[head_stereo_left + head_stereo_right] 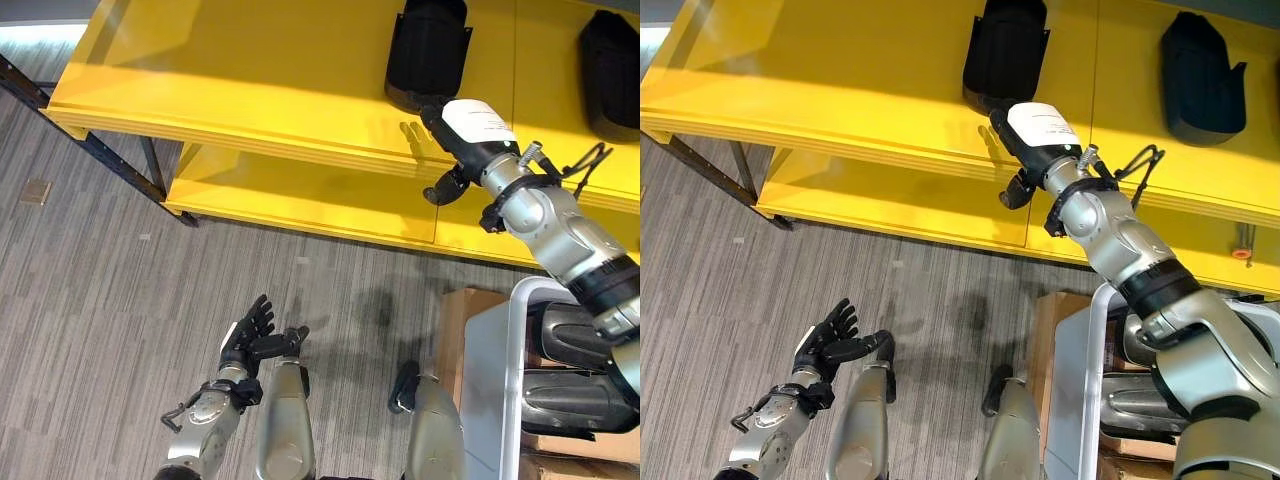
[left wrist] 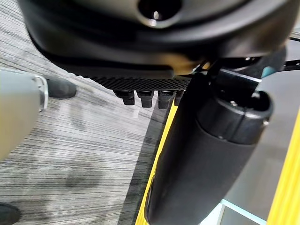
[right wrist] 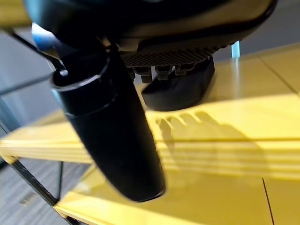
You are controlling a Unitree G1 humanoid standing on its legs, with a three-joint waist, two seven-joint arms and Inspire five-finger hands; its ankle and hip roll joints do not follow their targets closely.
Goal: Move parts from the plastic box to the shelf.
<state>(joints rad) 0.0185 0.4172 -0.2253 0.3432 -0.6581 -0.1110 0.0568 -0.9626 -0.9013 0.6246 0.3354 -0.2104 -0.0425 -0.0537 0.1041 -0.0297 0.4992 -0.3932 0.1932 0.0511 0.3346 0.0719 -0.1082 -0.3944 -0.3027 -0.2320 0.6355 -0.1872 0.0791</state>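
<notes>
Floor: grey striped carpet (image 1: 120, 300), under and in front of the shelf.
Shelf: yellow (image 1: 250, 70), two levels, dark metal frame at its left end.
Part 1: black part (image 1: 428, 50) on the top level, near the front edge.
Part 2: second black part (image 1: 612, 70) on the top level, toward the right end, well apart from the first.
Right hand: (image 1: 470, 130) reached up to the front edge of the top level, just below part 1; white cover on its back. Touching the part or not: cannot tell.
Right fingers: (image 3: 154, 72) straight in a row in the right wrist view, pointing at part 1, holding nothing; thumb sticks out to the side.
Left hand: (image 1: 255, 335) low over the carpet, well apart from the shelf.
Left fingers: (image 1: 262, 315) straight and spread, holding nothing.
Box: white plastic box (image 1: 490, 380) at lower right, on the floor side of the shelf, dark parts (image 1: 570, 400) inside.
Cardboard: brown carton (image 1: 462, 310) just beside the box.
</notes>
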